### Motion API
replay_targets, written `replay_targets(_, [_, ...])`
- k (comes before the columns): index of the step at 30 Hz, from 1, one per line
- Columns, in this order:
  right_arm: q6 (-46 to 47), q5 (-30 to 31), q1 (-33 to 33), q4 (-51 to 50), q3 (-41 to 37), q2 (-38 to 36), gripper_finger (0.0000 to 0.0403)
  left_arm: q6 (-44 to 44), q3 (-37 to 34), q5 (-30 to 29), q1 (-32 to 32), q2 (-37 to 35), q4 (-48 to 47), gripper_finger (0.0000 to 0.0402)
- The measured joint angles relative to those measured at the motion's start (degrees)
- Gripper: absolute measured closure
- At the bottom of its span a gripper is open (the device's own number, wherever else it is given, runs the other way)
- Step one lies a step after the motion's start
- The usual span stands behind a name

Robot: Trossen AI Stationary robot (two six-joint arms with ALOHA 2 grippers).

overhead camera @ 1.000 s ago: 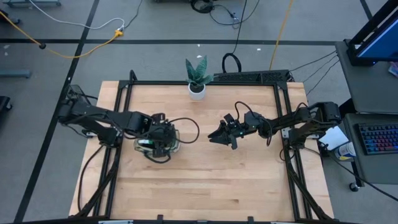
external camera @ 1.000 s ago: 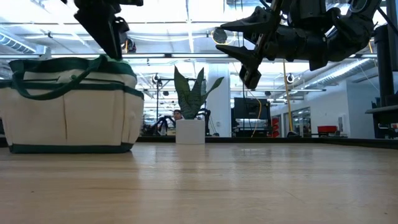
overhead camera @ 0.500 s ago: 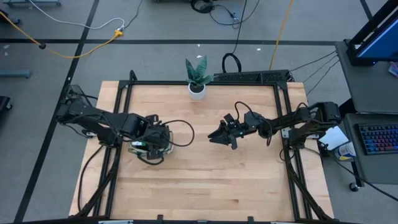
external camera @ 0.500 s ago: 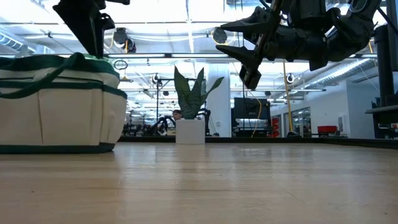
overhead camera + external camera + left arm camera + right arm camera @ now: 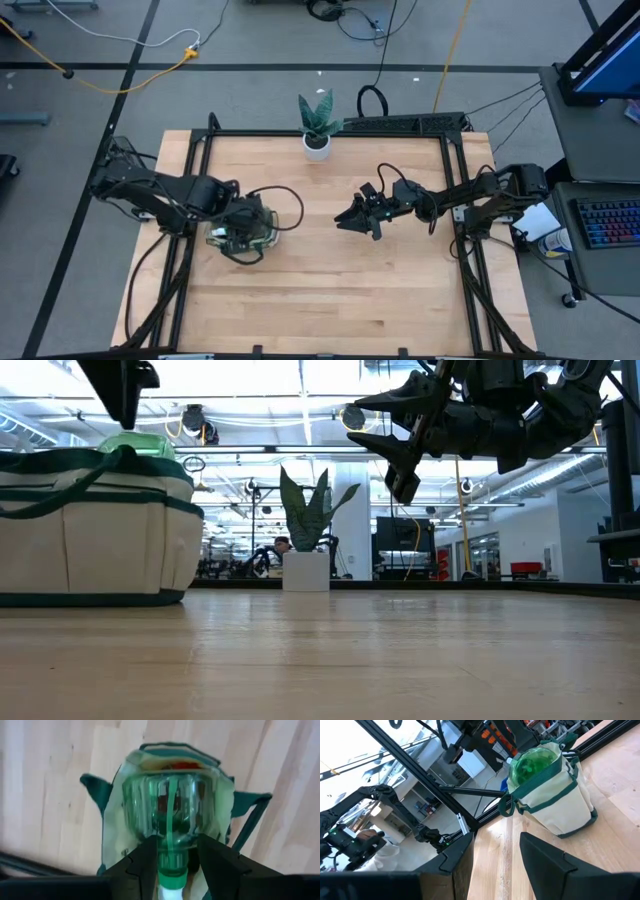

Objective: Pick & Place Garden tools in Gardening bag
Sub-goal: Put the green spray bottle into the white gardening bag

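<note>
One soft cream canvas gardening bag (image 5: 95, 525) with green trim sits on the wooden table's (image 5: 330, 290) left side, a round translucent green spray bottle in its mouth. The left pincer (image 5: 172, 857) is part open just above the bottle. The right pincer (image 5: 350, 218) hovers mid-table, fingers apart.

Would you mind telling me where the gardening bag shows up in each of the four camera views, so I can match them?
High view: the gardening bag sits left of centre, mostly under the left gripper.
Low view: the bag stands at the far left edge.
Left wrist view: the bag is central, behind the green round bottle.
Right wrist view: the bag is upper right.
Shared landmark: the bottle at the bag's mouth.
</note>
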Motion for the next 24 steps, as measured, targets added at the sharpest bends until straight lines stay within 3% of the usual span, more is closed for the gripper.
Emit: replay_targets(24, [0.0, -0.1, 0.0, 0.0, 0.0, 0.0, 0.0248, 0.4, -7.7, 0.6, -0.3, 0.2, 3.6, 0.0257])
